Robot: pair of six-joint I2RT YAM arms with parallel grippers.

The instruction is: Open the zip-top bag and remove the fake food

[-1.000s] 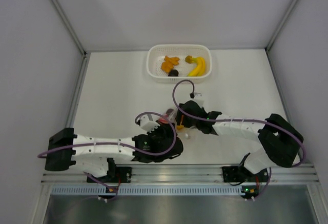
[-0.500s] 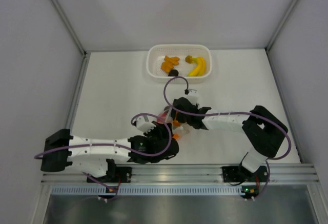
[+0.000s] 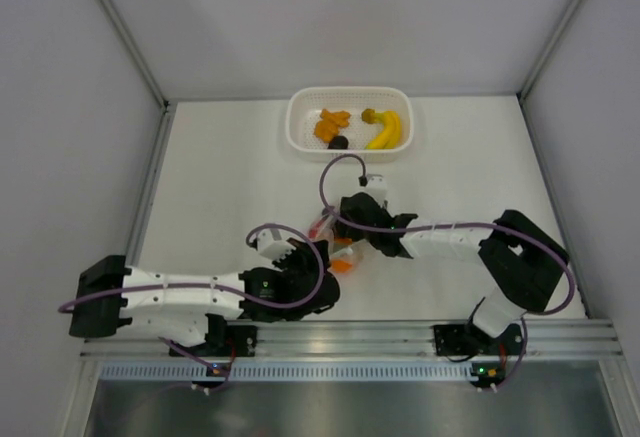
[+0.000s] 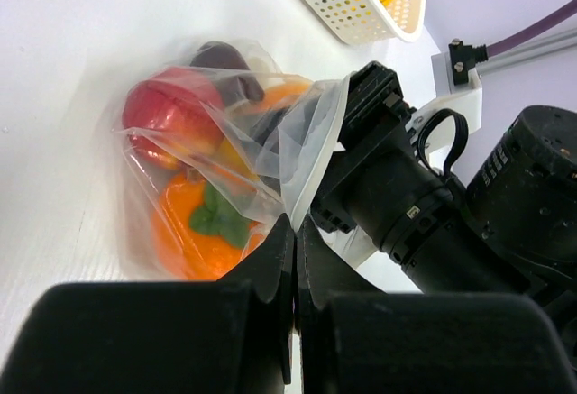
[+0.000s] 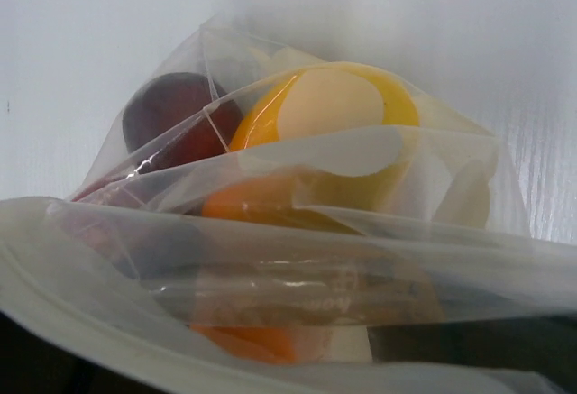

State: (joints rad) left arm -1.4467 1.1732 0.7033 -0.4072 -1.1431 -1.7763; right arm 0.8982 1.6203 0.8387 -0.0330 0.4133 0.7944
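The zip-top bag (image 4: 225,155) lies on the table between both arms, clear and crinkled, its mouth pulled apart. Fake food shows inside it: a red fruit (image 4: 169,110), a dark purple piece (image 4: 219,55) and an orange with a green leaf (image 4: 194,223). My left gripper (image 4: 295,229) is shut on the bag's near lip. My right gripper (image 3: 342,234) pushes into the bag's mouth (image 5: 297,259), and plastic hides its fingers. Its wrist view shows a yellow round piece (image 5: 329,105) and a dark piece (image 5: 167,119). From above, the bag (image 3: 344,259) sits between the two wrists.
A white perforated basket (image 3: 297,125) stands at the back centre, holding a banana (image 3: 388,129), orange bits (image 3: 330,122) and a dark piece (image 3: 339,142). Its corner shows in the left wrist view (image 4: 361,11). Side walls bound the table left and right.
My right gripper has moved slightly into the bag's mouth. My left arm has moved slightly left, still pinching the bag's lip, and the bag has shifted with it.
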